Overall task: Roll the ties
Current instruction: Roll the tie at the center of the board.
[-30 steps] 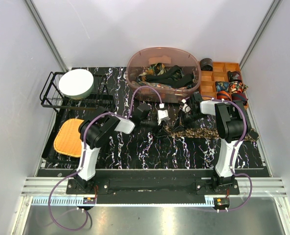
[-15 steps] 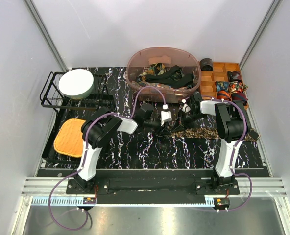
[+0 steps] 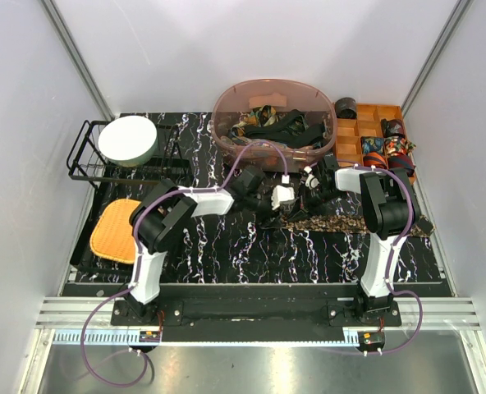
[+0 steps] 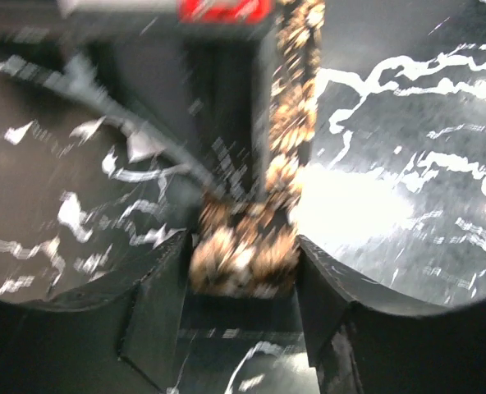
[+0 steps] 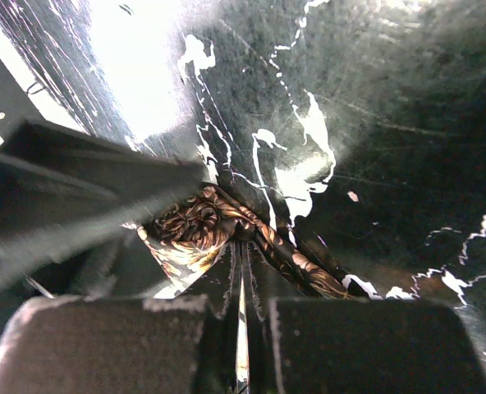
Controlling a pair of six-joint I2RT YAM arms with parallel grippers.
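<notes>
From my left, the left claw (image 3: 279, 199) reaches in over the table (image 3: 226, 246), its jaws standing part-way apart on either side of the rolled end (image 4: 243, 250) of the leopard tie (image 3: 354, 222). The wrist view is smeared, so I cannot tell whether its fingers (image 4: 157, 304) press the roll or only bracket it. The roll is a small, loose bundle of dark brown cloth with tan speckles, squashed rather than round. Just right of it, the right claw (image 5: 241, 279) is shut tight, and folds of the cloth seem to run into its closed tips, so I take it to be pinching the tie at the roll. From there the unrolled length lies flat, its long axis running left to right across the table and passing under the right arm. Both claws meet at the roll, so I judge the coming move turns on winding rightward along that strip
</notes>
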